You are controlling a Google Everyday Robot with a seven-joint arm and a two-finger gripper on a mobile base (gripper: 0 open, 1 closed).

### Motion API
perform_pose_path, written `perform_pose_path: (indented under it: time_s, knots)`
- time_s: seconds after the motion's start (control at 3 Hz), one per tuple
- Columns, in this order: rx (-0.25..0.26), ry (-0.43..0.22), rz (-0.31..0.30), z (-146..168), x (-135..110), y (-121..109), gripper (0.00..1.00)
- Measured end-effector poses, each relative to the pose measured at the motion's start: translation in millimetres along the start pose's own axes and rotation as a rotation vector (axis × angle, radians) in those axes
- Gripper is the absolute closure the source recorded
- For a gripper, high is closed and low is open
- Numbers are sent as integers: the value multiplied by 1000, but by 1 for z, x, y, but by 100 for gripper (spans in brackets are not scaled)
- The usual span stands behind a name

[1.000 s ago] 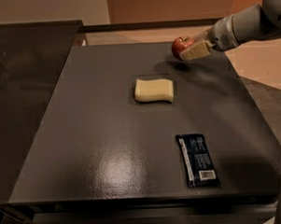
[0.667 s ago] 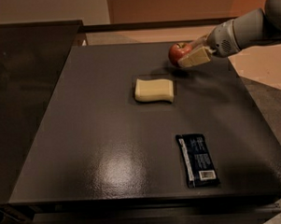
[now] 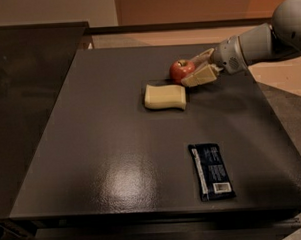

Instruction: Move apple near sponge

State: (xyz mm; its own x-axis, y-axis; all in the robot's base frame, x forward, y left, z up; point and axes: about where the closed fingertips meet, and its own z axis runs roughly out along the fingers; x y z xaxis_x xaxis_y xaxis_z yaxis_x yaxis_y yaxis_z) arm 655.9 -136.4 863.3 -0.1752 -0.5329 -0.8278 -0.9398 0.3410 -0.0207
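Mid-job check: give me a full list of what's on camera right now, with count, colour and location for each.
table: one, dark grey, fills most of the view
sponge: one, pale yellow, centre of the table towards the far side
apple: one, red, close behind the sponge's right end
snack wrapper: one, dark blue, flat, near right part of the table
arm: one, light grey, reaching in from the upper right
end effector: one, cream fingers, closed on the apple's right side

No text is readable; white print on the dark wrapper (image 3: 212,171), lower right of the worktop (image 3: 91,144), is illegible. The gripper (image 3: 189,72), upper right, clasps the apple (image 3: 179,68).
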Motion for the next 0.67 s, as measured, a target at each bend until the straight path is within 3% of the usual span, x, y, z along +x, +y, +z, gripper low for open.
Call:
perform_pose_path:
  time_s: [0.33,0.67]
  knots:
    - [-42,-28,-34,10,-1,9,84]
    - [-65,-49,-58,16,-2,14,61]
